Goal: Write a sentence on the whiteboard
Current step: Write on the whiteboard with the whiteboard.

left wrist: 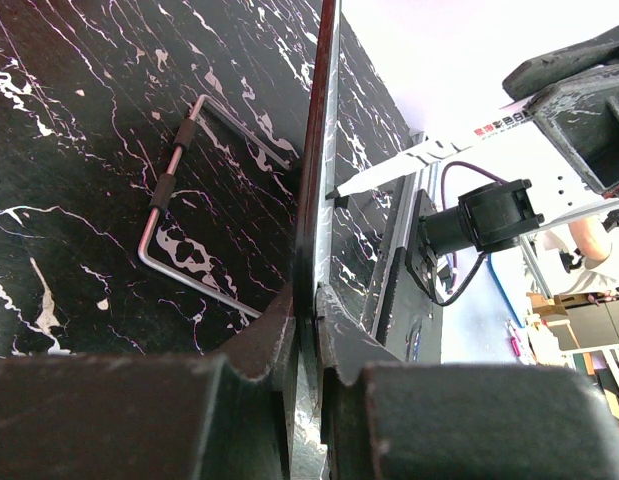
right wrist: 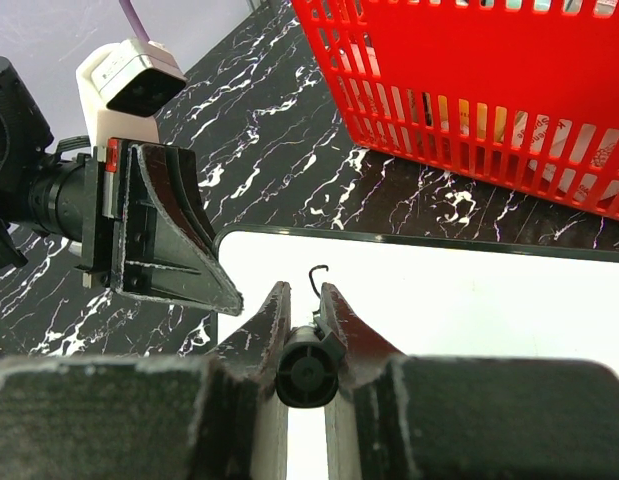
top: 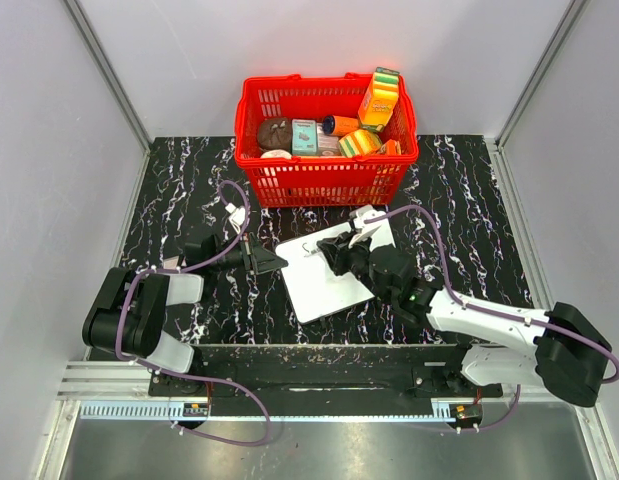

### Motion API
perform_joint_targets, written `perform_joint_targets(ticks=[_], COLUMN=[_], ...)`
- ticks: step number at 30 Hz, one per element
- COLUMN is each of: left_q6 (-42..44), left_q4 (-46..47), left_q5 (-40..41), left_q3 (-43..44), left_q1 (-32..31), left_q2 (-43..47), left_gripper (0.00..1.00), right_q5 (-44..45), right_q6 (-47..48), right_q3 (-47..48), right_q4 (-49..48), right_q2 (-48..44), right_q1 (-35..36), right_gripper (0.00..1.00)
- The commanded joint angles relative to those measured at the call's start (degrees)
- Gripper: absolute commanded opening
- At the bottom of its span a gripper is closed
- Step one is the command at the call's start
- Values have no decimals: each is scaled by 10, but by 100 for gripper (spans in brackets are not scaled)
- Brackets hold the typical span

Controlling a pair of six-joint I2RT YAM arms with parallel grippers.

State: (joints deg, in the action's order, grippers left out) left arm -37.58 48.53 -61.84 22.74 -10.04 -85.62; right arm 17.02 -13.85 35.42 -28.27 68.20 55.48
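The whiteboard (top: 324,280) is held up above the black marble table in front of the red basket. My left gripper (top: 272,262) is shut on its left edge; in the left wrist view the thin edge (left wrist: 320,180) runs straight into the closed gripper (left wrist: 307,310). My right gripper (top: 334,255) is over the board's upper middle, shut on a black marker (right wrist: 309,365) with its tip at the board (right wrist: 469,300). Of the sentence only one short hooked black stroke (right wrist: 316,275) shows just beyond the fingertips (right wrist: 276,305); it also shows in the top view (top: 306,249).
The red basket (top: 324,185), full of packaged goods, stands right behind the board. A bent metal wire bracket (left wrist: 174,190) shows beside the board edge in the left wrist view. Grey walls enclose the table left, right and back.
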Motion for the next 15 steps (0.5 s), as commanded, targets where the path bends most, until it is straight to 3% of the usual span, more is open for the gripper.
perform_joint_targets(ticks=[1,7,15], left_q6=[37,37,37], left_q4=[29,28,29], left_q5=[-6,-6,-6], left_q3=[13,13,13], left_q1=[1,1,1], left_q2=[-7,-8,-8], left_gripper=[0,0,0], right_q5=[10,17,47], right_q6=[-5,7,29], right_q3=[-12,-8,32], right_q4=[-43,-26,10], right_q2=[-43,-99,-60], right_q1=[4,4,2], right_gripper=[0,0,0])
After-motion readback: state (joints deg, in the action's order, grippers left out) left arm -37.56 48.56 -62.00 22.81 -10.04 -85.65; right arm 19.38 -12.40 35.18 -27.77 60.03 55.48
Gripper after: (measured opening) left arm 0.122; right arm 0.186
